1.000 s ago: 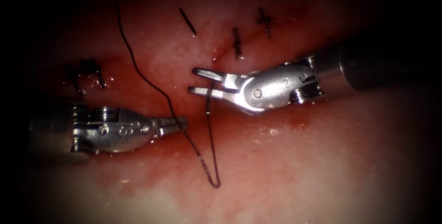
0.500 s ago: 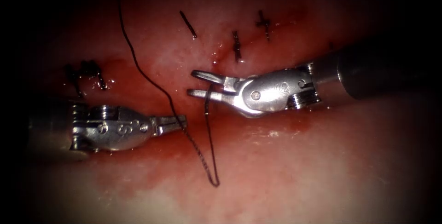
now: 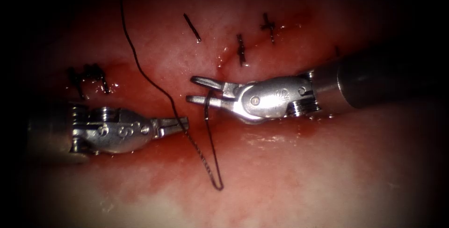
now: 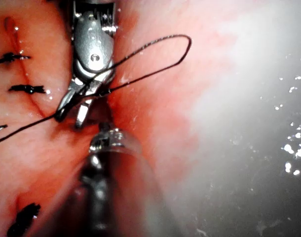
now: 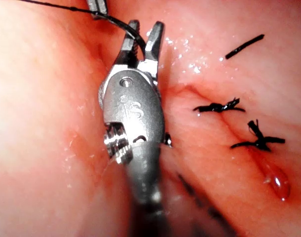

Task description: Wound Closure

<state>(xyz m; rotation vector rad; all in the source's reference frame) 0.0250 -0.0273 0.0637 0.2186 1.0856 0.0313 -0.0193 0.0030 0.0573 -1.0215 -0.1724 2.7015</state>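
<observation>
Left arm's tool: the steel needle driver entering from the lower left of the endoscope view [image 3: 180,124] has its jaws closed on nothing; the thin black suture thread [image 3: 140,66] coming down from the upper left only passes across in front of them.
Right arm's tool: the silver wristed needle driver coming from the right [image 3: 199,90] has its jaws parted, one limb of the thread lying between them near their base; it grips nothing. Seen from the right wrist camera, the jaws [image 5: 140,42] straddle the strand without clamping.
Thread: below the two tools it hangs in a narrow hairpin loop [image 3: 216,181] over the pink, wet pork tissue [image 3: 327,172], low centre of the frame.
Needle: no curved needle can be made out, so where it lies cannot be told.
Cut: the short black knotted stitches [image 3: 241,49] sit in the upper centre, with darker ones [image 3: 89,76] at the left edge; red fluid [image 3: 187,153] pools around both tool tips.
Change: over the last second the right tool has shifted slightly leftward and downward along the thread.
</observation>
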